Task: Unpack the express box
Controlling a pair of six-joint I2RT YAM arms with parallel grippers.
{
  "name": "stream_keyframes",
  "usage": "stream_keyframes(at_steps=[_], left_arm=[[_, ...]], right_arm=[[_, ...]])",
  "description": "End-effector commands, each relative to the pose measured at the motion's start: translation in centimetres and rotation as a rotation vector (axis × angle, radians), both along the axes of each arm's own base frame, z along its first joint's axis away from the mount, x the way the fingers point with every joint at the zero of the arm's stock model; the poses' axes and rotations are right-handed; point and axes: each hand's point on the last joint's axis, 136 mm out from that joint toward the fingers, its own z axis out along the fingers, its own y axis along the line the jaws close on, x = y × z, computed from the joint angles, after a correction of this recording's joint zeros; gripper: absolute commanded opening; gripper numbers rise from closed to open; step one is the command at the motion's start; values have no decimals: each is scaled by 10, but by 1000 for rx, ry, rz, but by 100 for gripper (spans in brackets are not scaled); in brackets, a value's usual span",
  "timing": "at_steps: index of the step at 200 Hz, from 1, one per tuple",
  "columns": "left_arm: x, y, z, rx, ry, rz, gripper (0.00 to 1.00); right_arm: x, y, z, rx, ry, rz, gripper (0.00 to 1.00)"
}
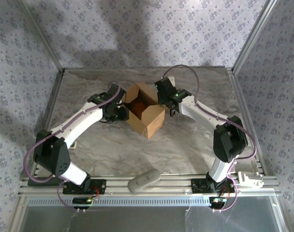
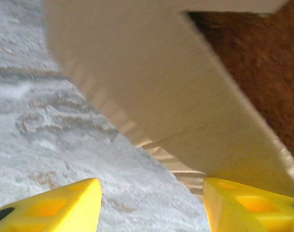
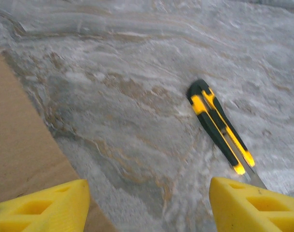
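Observation:
The express box (image 1: 147,118) stands in the middle of the table with its top flaps open, and something fuzzy and brown (image 1: 138,106) lies inside. My left gripper (image 1: 120,106) is at the box's left side. In the left wrist view it (image 2: 151,205) is open over the table, with a cardboard flap (image 2: 151,87) just above its right finger (image 2: 253,203) and fuzzy brown (image 2: 267,63) beyond. My right gripper (image 1: 166,98) is at the box's right side. In the right wrist view it (image 3: 149,205) is open with nothing between its fingers, and the cardboard (image 3: 16,145) lies by its left finger.
A yellow-and-black utility knife (image 3: 219,128) lies on the marble table just ahead of my right finger. A grey oblong object (image 1: 143,180) sits on the near rail between the arm bases, and a white part (image 1: 248,180) at the near right. Metal frame posts bound the table.

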Motion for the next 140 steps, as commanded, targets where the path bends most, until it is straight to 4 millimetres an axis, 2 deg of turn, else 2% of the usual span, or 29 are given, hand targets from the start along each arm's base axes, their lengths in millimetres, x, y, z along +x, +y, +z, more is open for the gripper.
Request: stream_keyframes(at_steps=[1,57,84,114,140], left_arm=[[-17,-33,7,-92,-6,-44,59],[-39,-32,21,-101,-10,-63,59],[-48,-25,35,-105,-21,-67,59],[-61,-12,53,-100,-37,-76,60],[-69,-1,72,-85,-63,-86,61]], right_arm=[[11,52,-1,73,-13,198,68],[32,98,-5,140,-30,333,68],[35,107,1,160,-44,362,68],[33,107,28,176,-89,385,69],[29,103,60,192,-136,386,70]])
